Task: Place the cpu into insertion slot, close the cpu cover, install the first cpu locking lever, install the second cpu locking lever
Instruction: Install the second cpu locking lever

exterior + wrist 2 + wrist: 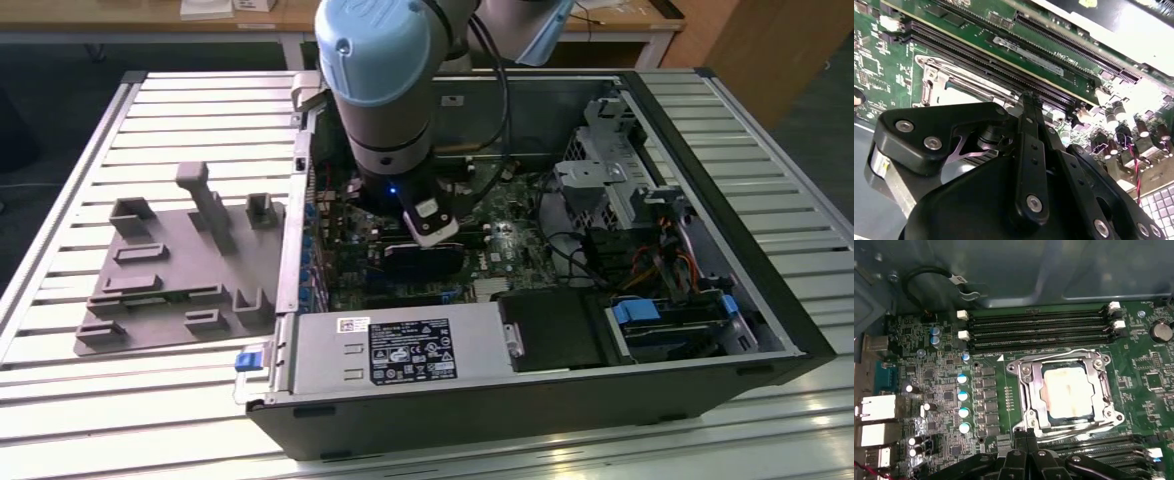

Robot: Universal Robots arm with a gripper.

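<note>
CPU (1068,389) sits in the insertion slot (1068,426) on your green board (1004,385), the cpu cover (1035,385) shut around it in the first wrist view. Your tool (1026,436) hangs just beside the socket's edge, fingers pressed together (nothing held). Beyond lie the memory slots (1036,330), then the case wall (1054,270).

Grey fixture tray (167,275) beside computer case (561,400)
</note>
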